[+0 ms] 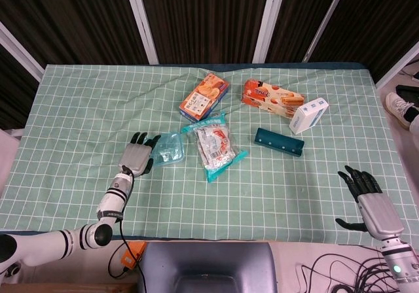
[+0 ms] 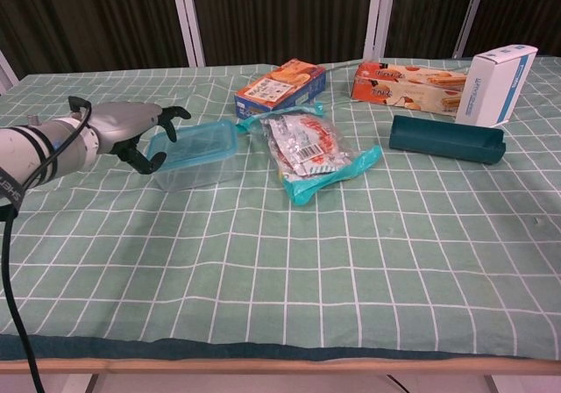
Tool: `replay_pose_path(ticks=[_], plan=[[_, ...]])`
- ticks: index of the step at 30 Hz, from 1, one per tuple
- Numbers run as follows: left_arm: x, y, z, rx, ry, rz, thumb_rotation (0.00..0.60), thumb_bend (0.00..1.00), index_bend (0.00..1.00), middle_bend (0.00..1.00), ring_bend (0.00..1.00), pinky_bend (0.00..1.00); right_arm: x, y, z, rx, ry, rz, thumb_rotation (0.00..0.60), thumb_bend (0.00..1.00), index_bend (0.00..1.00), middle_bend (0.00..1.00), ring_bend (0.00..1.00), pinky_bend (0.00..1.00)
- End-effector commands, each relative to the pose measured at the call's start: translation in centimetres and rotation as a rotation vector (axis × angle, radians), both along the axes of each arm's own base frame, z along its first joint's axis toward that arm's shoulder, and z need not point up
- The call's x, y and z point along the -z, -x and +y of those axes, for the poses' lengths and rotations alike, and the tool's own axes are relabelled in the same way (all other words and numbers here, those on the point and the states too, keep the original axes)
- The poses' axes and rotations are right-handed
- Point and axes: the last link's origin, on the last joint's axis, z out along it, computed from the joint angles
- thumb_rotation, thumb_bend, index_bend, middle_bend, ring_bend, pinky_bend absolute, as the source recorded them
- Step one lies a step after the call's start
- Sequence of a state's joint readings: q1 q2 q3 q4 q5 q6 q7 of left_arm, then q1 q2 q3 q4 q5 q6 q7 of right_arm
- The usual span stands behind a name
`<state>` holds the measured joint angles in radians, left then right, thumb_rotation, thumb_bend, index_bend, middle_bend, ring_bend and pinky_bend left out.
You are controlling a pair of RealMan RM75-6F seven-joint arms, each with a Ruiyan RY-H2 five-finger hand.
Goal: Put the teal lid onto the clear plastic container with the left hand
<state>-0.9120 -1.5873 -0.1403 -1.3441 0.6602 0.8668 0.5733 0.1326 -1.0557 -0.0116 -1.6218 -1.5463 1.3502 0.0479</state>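
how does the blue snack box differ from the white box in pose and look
The blue snack box lies flat on the cloth; the white box stands upright on a narrow side. The snack box is blue and orange with a food picture; the white box is plain with blue print. Both are closed cardboard boxes at the table's far side.

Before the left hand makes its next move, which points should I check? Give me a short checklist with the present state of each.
1. Teal lid lies on the clear container: ok.
2. Lid fully pressed shut all around: cannot tell.
3. Left hand beside the container, fingers curled at the lid's left edge: ok.
4. Left hand free of the lid: cannot tell; contact is unclear.
5. Snack bag close on the container's right, not on the lid: ok.
6. Right hand far away, holding nothing: ok.
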Motion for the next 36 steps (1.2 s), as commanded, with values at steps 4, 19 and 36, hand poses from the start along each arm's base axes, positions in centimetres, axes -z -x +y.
replay_pose_path(ticks=[4,19,36], plan=[[-1.1,-1.7,0.0,0.102,-0.075,-0.052,0.6,0.4,0.0,0.2,0.0,0.0,-0.2,0.0,0.0,0.001,0.006,-0.003,0.6,0.16,0.0,0.0,0.0,0.0],[-9.3,3.6,-12.8,0.329,-0.276,-0.087,0.6,0.33,0.0,0.0,0.0,0.0,0.7,-0.1,0.6,-0.011,-0.019,0.036,0.6,0.16,0.0,0.0,0.0,0.0],[-10.8,12.9,-19.1,0.23,-0.376,-0.09,0.6,0.34,0.0,0.0,0.0,0.0,1.5,-0.3,2.0,-0.017,-0.005,0.107,0.6,0.16,0.0,0.0,0.0,0.0]])
